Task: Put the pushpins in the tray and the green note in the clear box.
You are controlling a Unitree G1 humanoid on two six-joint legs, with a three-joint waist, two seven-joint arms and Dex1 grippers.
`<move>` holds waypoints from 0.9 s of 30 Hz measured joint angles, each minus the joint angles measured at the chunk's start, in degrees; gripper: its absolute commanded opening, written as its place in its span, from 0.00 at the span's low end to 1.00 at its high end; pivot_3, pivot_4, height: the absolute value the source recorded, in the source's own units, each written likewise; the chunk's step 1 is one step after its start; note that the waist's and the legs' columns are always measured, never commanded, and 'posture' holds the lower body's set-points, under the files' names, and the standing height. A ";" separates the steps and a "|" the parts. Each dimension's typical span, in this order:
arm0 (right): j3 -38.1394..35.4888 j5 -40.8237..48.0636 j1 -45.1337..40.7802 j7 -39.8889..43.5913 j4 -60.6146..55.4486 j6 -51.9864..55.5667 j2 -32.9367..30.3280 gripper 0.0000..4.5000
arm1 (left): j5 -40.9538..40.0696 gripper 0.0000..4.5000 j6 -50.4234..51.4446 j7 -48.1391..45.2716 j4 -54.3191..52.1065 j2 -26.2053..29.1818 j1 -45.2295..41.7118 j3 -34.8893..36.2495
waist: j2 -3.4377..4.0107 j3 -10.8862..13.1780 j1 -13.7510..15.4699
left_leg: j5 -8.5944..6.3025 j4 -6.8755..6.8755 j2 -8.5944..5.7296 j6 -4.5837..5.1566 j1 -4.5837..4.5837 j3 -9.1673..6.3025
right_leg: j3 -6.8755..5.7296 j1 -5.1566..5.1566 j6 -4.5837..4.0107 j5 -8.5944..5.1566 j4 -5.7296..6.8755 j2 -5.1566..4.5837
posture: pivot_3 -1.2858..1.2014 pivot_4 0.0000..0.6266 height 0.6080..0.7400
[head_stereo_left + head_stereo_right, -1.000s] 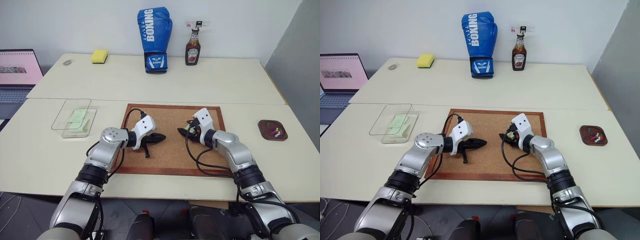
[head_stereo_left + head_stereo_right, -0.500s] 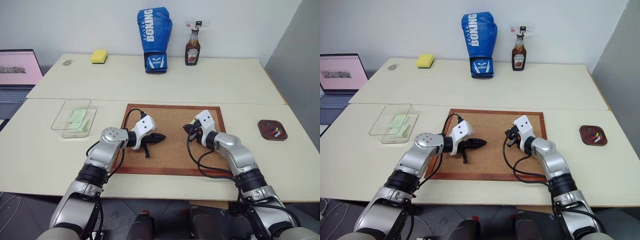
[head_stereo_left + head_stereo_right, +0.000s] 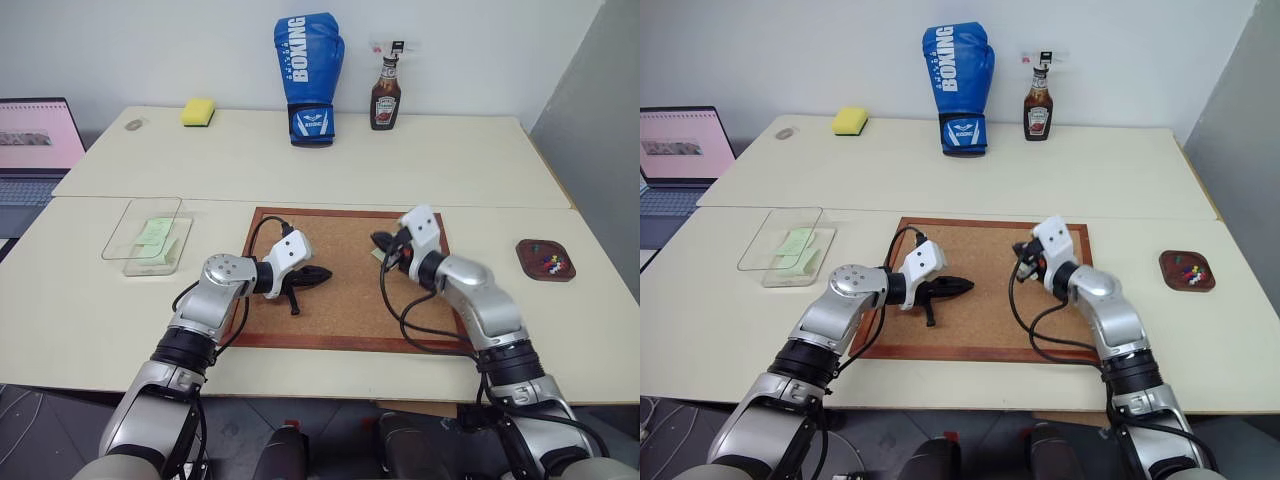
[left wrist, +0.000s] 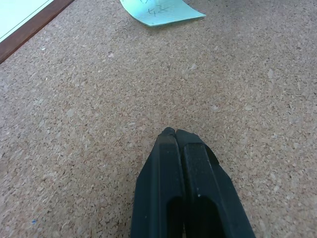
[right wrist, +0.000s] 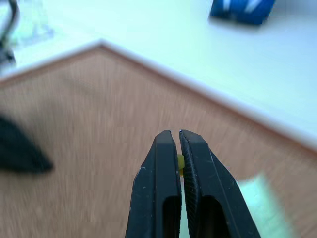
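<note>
the right gripper hangs above the corkboard, its fingers pinched on a small yellow pushpin. a green note lies on the cork under it. the left gripper rests clenched and empty. the tray sits well off to the right, the clear box far left.

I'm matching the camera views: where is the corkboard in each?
Eye views: corkboard centred, below the boxing glove.
Left wrist: beneath the shut left hand, green note beyond.
Right wrist: behind the right hand pinching a pushpin.
Shared landmark: its wood frame.
</note>
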 measured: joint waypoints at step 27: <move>-27.26 -0.20 2.84 -21.65 7.90 8.92 -13.90 0.01 | 0.43 0.00 1.11 -1.59 0.45 0.18 -1.48 -0.66 | 0.00 0.00 -0.02 | 0.00 -0.10 -0.03 0.00 -0.03 0.11 | 0.10 -0.03 -0.11 -0.07 -0.05 -0.03 | 0.52 0.24 1.00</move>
